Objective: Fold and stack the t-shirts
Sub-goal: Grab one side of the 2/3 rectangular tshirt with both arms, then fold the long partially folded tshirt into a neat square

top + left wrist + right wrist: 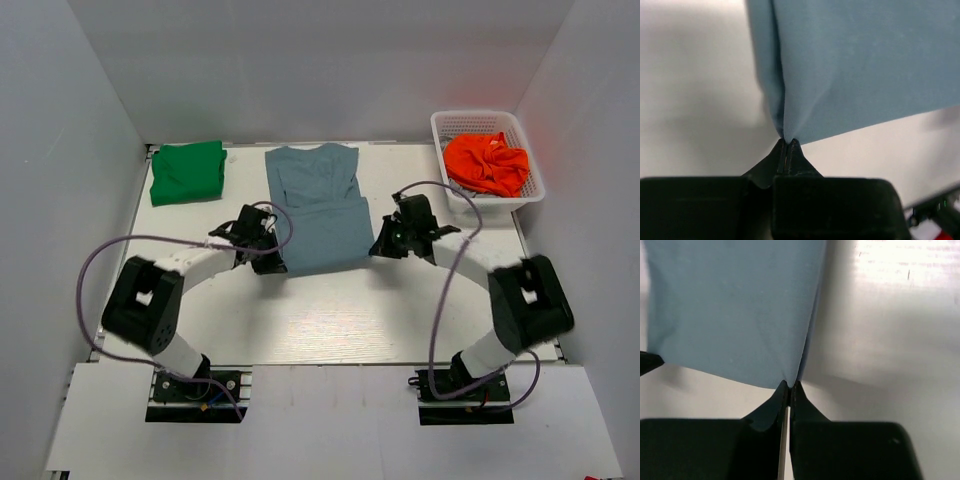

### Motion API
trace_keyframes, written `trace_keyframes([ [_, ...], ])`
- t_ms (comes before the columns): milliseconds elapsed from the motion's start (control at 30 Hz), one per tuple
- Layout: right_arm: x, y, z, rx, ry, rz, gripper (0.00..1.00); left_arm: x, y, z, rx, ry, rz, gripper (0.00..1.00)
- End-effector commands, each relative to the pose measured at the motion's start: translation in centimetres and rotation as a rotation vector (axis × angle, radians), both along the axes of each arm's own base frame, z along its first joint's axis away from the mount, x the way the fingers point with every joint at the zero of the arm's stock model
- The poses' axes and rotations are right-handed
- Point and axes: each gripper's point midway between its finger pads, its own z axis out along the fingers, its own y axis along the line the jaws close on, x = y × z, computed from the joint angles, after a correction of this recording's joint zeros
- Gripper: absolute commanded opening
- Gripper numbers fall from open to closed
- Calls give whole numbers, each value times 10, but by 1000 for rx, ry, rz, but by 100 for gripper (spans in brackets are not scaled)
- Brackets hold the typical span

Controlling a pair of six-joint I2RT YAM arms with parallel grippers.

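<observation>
A slate-blue t-shirt lies flat mid-table, folded into a long strip with its collar at the far end. My left gripper is shut on its near left corner; in the left wrist view the black tips pinch the cloth. My right gripper is shut on the near right corner, with the cloth pinched at the fingertips. A green t-shirt lies folded at the far left, apart from both grippers.
A white basket at the far right holds a crumpled orange garment. Grey walls close in the table on three sides. Purple cables loop from each arm over the near half of the table.
</observation>
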Motion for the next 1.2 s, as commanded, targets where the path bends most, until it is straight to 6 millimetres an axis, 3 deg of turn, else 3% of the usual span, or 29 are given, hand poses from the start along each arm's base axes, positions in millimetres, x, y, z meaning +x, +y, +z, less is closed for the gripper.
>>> trace_keyframes([
  [0, -36, -12, 35, 9, -22, 34, 0, -40, -9, 36, -60, -22, -94, 0],
  [33, -49, -17, 43, 6, -18, 38, 0, -57, -10, 47, -94, -25, -122, 0],
  [67, -61, -21, 53, 13, -13, 50, 0, -68, -12, 42, -93, 9, -143, 0],
  [133, -73, -23, 61, 12, -11, 75, 0, -83, -14, 65, -141, -24, -177, 0],
  [167, -79, -25, 83, 32, -53, 86, 0, -99, -17, 71, -164, 2, -221, 0],
  [200, -91, -24, 88, 47, -26, 110, 0, -105, -17, 86, -196, -24, -237, 0],
  [267, -103, -24, 117, 73, -55, 148, 0, -117, -19, 109, -230, -42, -276, 0],
  [400, -110, -27, 161, 91, -147, 183, 0, -112, -12, 159, -224, -170, -253, 0],
  [533, -106, -23, 189, 128, -226, 194, 0, -113, -12, 179, -254, -236, -258, 0],
  [633, -98, -20, 197, 147, -254, 188, 0, -99, -6, 185, -221, -296, -199, 0],
  [933, -59, 0, 181, 254, -231, 177, 0, -37, 18, 179, -82, -390, 65, 0],
  [1000, -47, -4, 175, 253, -217, 146, 0, -25, 24, 166, -33, -371, 127, 0],
  [1033, -43, -5, 173, 259, -215, 140, 0, -16, 23, 173, -30, -391, 141, 0],
  [1100, -31, -12, 162, 256, -184, 97, 0, -1, 26, 163, 25, -373, 182, 0],
  [1167, -20, -18, 163, 265, -201, 75, 0, 14, 30, 166, 62, -384, 222, 0],
])
